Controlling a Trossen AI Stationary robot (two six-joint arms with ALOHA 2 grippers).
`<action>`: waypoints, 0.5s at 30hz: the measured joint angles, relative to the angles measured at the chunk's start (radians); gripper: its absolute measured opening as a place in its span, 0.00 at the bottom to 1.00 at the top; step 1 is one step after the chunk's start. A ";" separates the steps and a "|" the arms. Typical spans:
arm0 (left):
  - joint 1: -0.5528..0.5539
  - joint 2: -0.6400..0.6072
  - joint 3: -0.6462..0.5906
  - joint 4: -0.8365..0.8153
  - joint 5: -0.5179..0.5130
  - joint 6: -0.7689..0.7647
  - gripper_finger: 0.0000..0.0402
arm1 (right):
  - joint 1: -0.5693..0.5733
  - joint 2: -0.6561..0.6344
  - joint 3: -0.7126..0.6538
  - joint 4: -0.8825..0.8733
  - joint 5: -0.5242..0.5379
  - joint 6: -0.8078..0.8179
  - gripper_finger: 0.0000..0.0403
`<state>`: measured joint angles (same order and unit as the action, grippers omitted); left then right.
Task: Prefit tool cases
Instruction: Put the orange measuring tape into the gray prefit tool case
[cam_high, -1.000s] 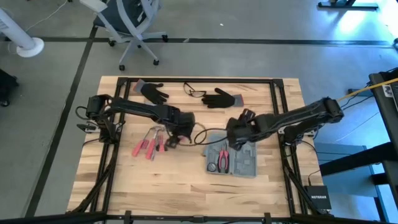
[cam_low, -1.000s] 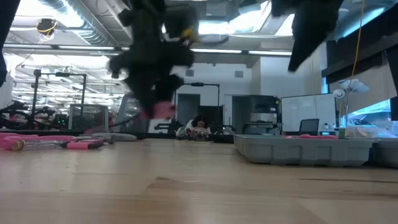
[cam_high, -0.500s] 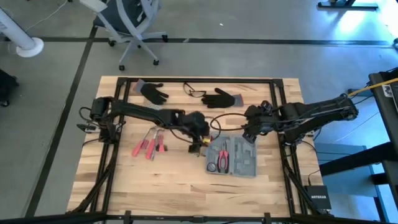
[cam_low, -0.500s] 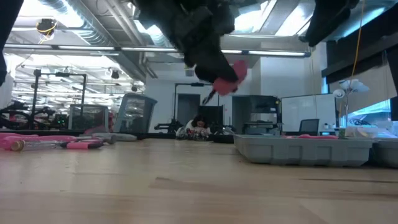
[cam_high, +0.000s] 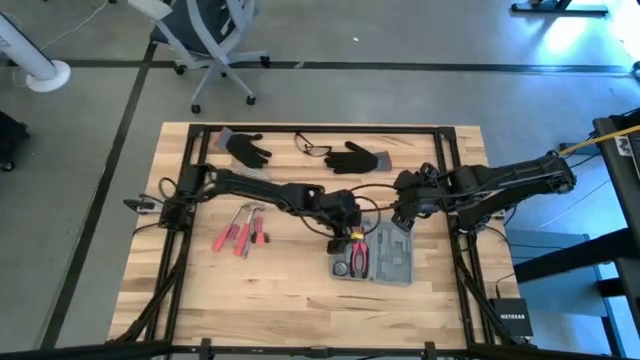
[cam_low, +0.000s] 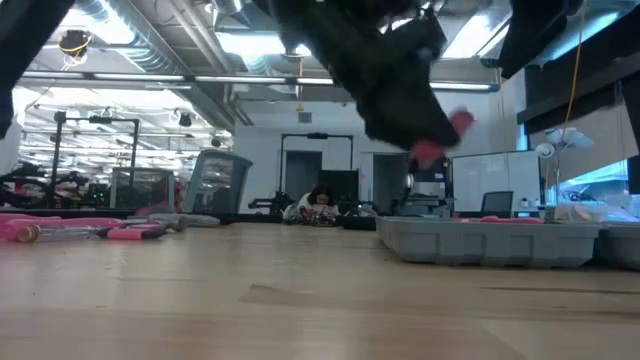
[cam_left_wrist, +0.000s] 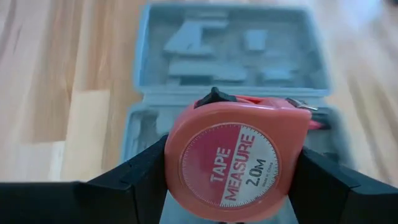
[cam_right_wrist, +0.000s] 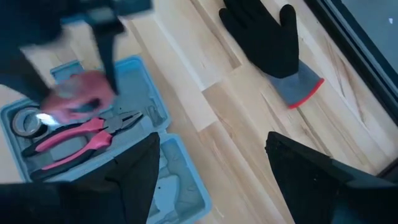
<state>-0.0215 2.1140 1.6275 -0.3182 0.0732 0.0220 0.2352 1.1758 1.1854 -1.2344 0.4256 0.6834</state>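
At the left of centre in the high view, a few loose red-handled tools (cam_high: 240, 231) lie on the pale wooden table (cam_high: 270, 290), not yet fitted, so part of the job looks undone. To their right, the left gripper (cam_high: 347, 228) hangs over the near-left edge of the flat grey-blue plastic tool case (cam_high: 375, 254), which lies open just right of the frame's centre; its fingers are clenched on a round red plastic tape measure (cam_left_wrist: 239, 162) with a lettered red-and-white face, held above the case's grey moulded slots. Inside the case, red-handled pliers (cam_right_wrist: 78, 135) and a roll of tape (cam_right_wrist: 25, 122) already sit in the left half, while the right half's recesses look bare, so by my judgement the fitting is partly through, with the tape measure's seating the step in hand. Further right, at the upper right of the case, the right gripper (cam_high: 403, 212) waits with its fingers spread wide and holding nothing. Along the upper edge of the table lie two black gloves with grey cuffs (cam_high: 243, 147) and a pair of clear safety glasses (cam_high: 312, 148).
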 joint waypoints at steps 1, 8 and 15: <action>0.004 0.019 0.014 -0.012 -0.010 -0.014 0.63 | 0.000 0.000 0.000 0.001 0.000 0.000 0.70; 0.025 0.064 0.038 -0.163 -0.123 -0.005 0.63 | 0.000 0.000 0.000 0.001 0.000 0.000 0.70; 0.031 0.058 0.039 -0.256 -0.124 0.088 0.63 | 0.000 0.000 0.000 0.002 0.000 0.000 0.70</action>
<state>0.0093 2.1723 1.6661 -0.5741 -0.0506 0.1102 0.2352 1.1759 1.1851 -1.2327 0.4259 0.6830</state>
